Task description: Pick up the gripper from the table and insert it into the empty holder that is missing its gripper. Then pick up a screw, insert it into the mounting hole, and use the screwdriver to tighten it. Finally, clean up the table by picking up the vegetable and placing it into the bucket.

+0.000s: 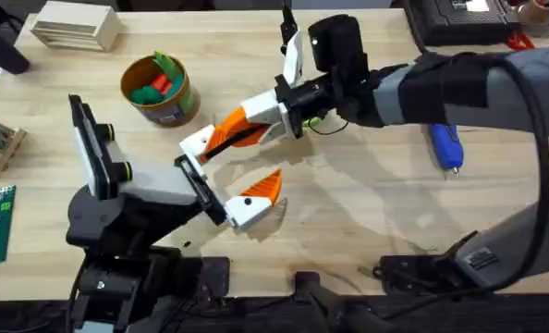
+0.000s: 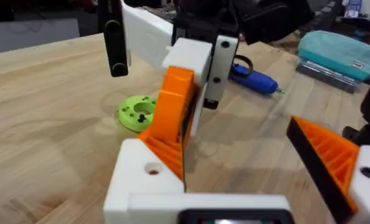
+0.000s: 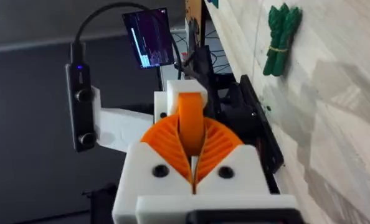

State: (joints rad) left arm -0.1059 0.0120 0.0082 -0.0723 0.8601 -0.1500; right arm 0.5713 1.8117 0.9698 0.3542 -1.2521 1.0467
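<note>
My right gripper (image 1: 242, 129) is shut on the loose orange gripper (image 1: 230, 136), its ribbed pads (image 3: 219, 143) clamping it on both sides. The piece's lower end (image 2: 171, 118) rests on the white holder (image 2: 141, 177) of my left gripper (image 1: 228, 176). That gripper stands open, and its other block carries an orange ribbed finger (image 2: 328, 155). The blue screwdriver (image 1: 445, 146) lies to the right. A dark green vegetable (image 3: 281, 34) lies on the table. The yellow-tan bucket (image 1: 159, 88) stands at the back left, holding green and red toy pieces.
A lime-green disc (image 2: 137, 112) lies on the table under the right gripper. A pale wooden block (image 1: 76, 26) sits at the back left and a black case (image 1: 459, 18) at the back right. A teal pouch (image 2: 337, 50) lies beyond the screwdriver.
</note>
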